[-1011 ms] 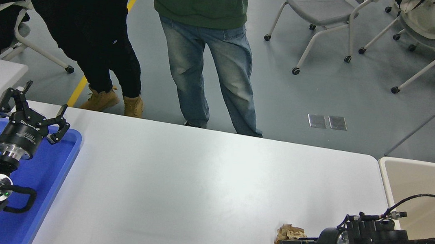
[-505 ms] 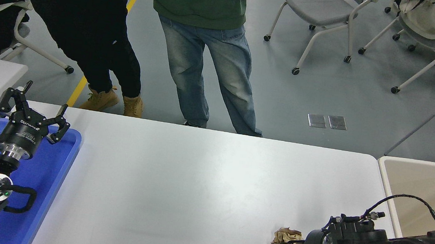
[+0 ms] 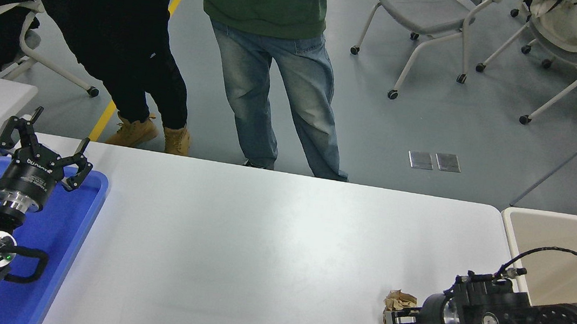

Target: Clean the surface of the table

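Observation:
The table surface (image 3: 268, 246) is a wide matte white top with rounded corners. A crumpled brown paper ball (image 3: 398, 305) is at its front right. My right gripper (image 3: 396, 320) comes in from the right edge and is shut on the paper ball, holding it on the tabletop. My left gripper (image 3: 46, 142) is parked at the lower left over the blue tray, its fingers spread open and empty.
A blue plastic tray (image 3: 72, 224) lies on the table's left end. A beige bin (image 3: 566, 253) stands beside the table's right edge. Two people (image 3: 272, 68) stand at the far side. Wheeled chairs (image 3: 435, 16) stand on the floor beyond.
My right gripper dipped toward the front edge on the paper ball, then closed on it. The left arm has not moved.

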Controlling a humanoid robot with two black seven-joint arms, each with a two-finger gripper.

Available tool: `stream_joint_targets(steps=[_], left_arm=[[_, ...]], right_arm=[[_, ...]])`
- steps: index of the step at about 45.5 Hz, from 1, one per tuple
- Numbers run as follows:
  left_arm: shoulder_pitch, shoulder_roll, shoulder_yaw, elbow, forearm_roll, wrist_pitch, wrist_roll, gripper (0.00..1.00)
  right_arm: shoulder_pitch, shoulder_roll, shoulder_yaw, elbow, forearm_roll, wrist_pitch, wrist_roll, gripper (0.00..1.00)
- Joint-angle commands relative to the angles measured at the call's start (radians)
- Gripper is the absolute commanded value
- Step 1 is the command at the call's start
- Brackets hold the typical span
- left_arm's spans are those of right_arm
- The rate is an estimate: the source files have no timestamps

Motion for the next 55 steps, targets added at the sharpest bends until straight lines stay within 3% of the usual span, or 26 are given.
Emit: stream_joint_targets(steps=[1, 16, 27, 45, 55], left_arm=[[-0.001, 0.000, 0.000, 0.000, 0.000, 0.000, 0.000, 1.00], [0.000, 0.000, 0.000, 0.000, 0.000, 0.000, 0.000, 1.00], [0.000, 0.000, 0.000, 0.000, 0.000, 0.000, 0.000, 1.00], [0.000, 0.000, 0.000, 0.000, 0.000, 0.000, 0.000, 1.00], [0.000, 0.000, 0.000, 0.000, 0.000, 0.000, 0.000, 1.00]], right_arm=[[0.154, -0.203, 0.005, 0.124, 0.014, 0.102, -0.003, 0.00], [0.259, -0.523, 0.240, 0.159, 0.014, 0.430, -0.002, 0.00], [0.291, -0.641, 0.406, 0.155, 0.014, 0.611, -0.002, 0.00], [0.299, -0.664, 0.429, 0.132, 0.014, 0.633, -0.003, 0.00], [0.297, -0.668, 0.469, 0.023, 0.032, 0.618, -0.003, 0.00]])
